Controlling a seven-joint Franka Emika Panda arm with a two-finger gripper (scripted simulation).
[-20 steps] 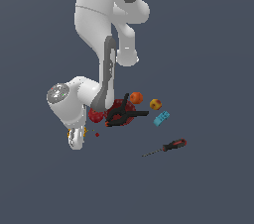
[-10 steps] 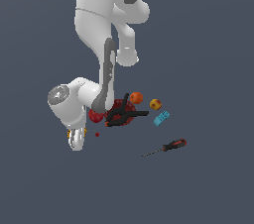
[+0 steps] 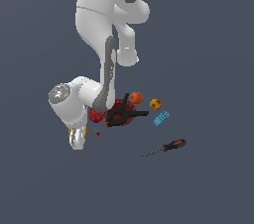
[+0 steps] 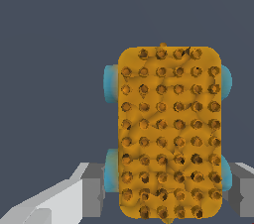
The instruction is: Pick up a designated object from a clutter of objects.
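As the wrist view shows, the studded yellow-orange block (image 4: 168, 131) lies directly beneath the gripper (image 4: 166, 188), with one grey finger (image 4: 92, 188) seen outside one long side and the other outside the opposite side. The block's long axis is seen to run across the line joining the two fingers, so the jaws bracket its narrow width near one end instead of its length. Cyan wheels (image 4: 110, 83) are visible projecting from under both long sides, and it is over these wheels that the fingers stand. The jaws are held apart; a narrow gap, or at most light contact with the wheels, is suggested, and which of the two cannot be told.

In the exterior view the gripper (image 3: 77, 139) is seen low at the floor, on the exterior view's left of the pile, with the block itself only partly hidden behind the hand. The red ball (image 3: 95, 115) and the dark red disc with its black clamp (image 3: 121, 113) lie just beside the wrist, towards the exterior view's right. The orange ball (image 3: 136, 98), the yellow-red ball (image 3: 155, 103), the cyan brick (image 3: 161, 118) and the screwdriver (image 3: 166, 147) lie farther off on that side. The coming closure is judged to need no turning of the wrist, only a squeeze across the narrow width.
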